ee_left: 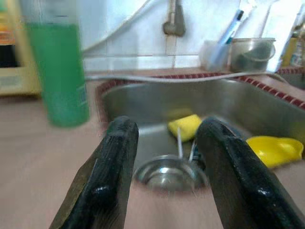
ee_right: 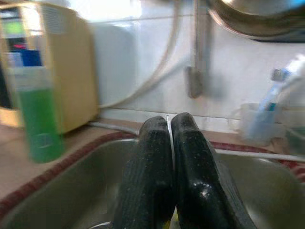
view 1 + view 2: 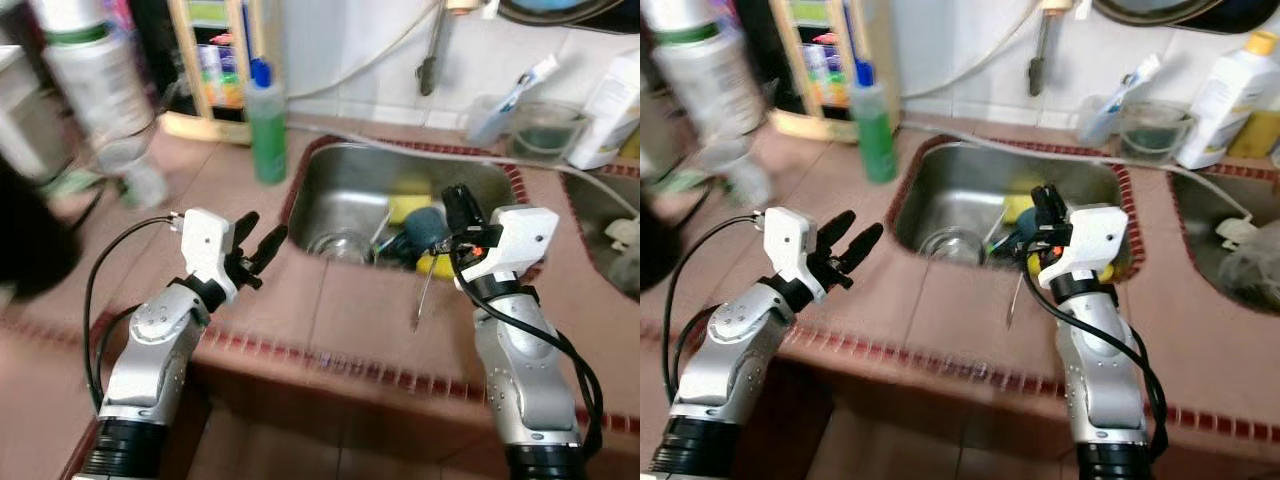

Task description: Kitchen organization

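Jaws pressed together, the right gripper (image 3: 458,203) is pinching a thin metal utensil (image 3: 423,297) dangling over the front rim of the stainless steel sink (image 3: 345,190); the left gripper (image 3: 258,250), fingers spread, is hovering left of it. Such a narrow pinch risks the utensil slipping.

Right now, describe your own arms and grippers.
Both arms are silver metal cylinders with black joint rings and looping black cables. The left gripper and right gripper each have a white housing and two long black fingers; the right carries small orange-red marks.
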Available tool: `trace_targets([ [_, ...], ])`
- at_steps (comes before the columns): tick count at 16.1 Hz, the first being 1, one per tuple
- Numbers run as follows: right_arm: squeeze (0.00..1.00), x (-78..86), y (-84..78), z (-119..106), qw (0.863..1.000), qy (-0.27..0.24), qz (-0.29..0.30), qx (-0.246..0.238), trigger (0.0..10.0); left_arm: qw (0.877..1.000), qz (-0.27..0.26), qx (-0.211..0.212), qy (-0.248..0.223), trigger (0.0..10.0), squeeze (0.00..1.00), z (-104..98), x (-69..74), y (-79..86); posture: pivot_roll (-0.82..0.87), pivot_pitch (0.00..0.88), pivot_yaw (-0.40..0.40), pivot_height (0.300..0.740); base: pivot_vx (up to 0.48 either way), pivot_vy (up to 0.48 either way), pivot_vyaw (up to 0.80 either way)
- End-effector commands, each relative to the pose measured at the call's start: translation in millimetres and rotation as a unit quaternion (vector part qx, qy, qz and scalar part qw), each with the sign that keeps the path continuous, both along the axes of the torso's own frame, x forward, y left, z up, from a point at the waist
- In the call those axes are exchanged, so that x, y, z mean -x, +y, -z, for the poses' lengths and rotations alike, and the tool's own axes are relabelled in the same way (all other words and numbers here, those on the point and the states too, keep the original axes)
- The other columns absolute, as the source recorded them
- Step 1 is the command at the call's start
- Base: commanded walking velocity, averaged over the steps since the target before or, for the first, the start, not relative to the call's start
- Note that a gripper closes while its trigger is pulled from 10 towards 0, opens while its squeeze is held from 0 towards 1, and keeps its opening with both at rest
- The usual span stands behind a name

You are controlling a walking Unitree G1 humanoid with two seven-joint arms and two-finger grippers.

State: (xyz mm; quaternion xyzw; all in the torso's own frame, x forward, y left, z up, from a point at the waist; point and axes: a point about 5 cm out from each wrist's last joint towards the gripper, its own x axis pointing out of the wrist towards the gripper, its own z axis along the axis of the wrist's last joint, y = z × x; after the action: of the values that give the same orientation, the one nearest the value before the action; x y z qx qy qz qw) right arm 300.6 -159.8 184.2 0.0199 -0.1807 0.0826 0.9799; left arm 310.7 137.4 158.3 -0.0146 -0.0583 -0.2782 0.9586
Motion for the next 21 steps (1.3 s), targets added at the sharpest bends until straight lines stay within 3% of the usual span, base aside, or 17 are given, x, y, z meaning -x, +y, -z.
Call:
trace_targets([
  [1,0.0,1.1,-10.0,-0.3,1.0,0.002,0.018,-0.002,10.0,1.0,0.017,-0.002,-0.007,10.0,0.0,-4.0,0.2,-9.0,-0.04,0.072,0.014,0.74,0.472,0.0,-0.78],
  [4,0.0,0.8,-9.8,0.2,1.0,0.002,0.018,-0.008,10.0,1.0,0.012,0.002,-0.007,10.0,0.0,-4.0,-0.2,-9.5,-0.04,0.07,0.015,0.74,0.296,0.0,-0.76],
  [5,0.0,1.5,-8.5,-0.9,1.0,-0.005,0.014,-0.012,10.0,1.0,0.009,0.019,0.004,10.0,0.0,-3.8,-1.1,-9.3,-0.04,0.065,0.015,0.74,0.0,0.0,0.0],
  [12,0.0,0.8,-8.1,0.8,1.0,-0.004,0.014,-0.015,10.0,1.0,0.014,0.008,-0.003,10.0,0.0,-3.5,0.1,-10.0,-0.03,0.054,0.017,0.74,0.0,0.0,0.0],
  [16,0.0,-0.7,-11.9,4.1,1.0,0.003,0.02,-0.014,10.0,0.999,0.032,-0.009,-0.009,10.0,0.0,-3.7,2.6,-13.8,-0.04,0.053,0.023,0.74,0.0,0.0,0.0],
  [21,0.0,-5.2,-28.4,6.2,0.999,0.013,0.043,0.002,10.0,0.997,0.06,-0.045,-0.029,10.0,0.0,-5.6,9.2,-23.9,-0.05,0.092,0.047,0.74,0.0,0.0,0.0],
])
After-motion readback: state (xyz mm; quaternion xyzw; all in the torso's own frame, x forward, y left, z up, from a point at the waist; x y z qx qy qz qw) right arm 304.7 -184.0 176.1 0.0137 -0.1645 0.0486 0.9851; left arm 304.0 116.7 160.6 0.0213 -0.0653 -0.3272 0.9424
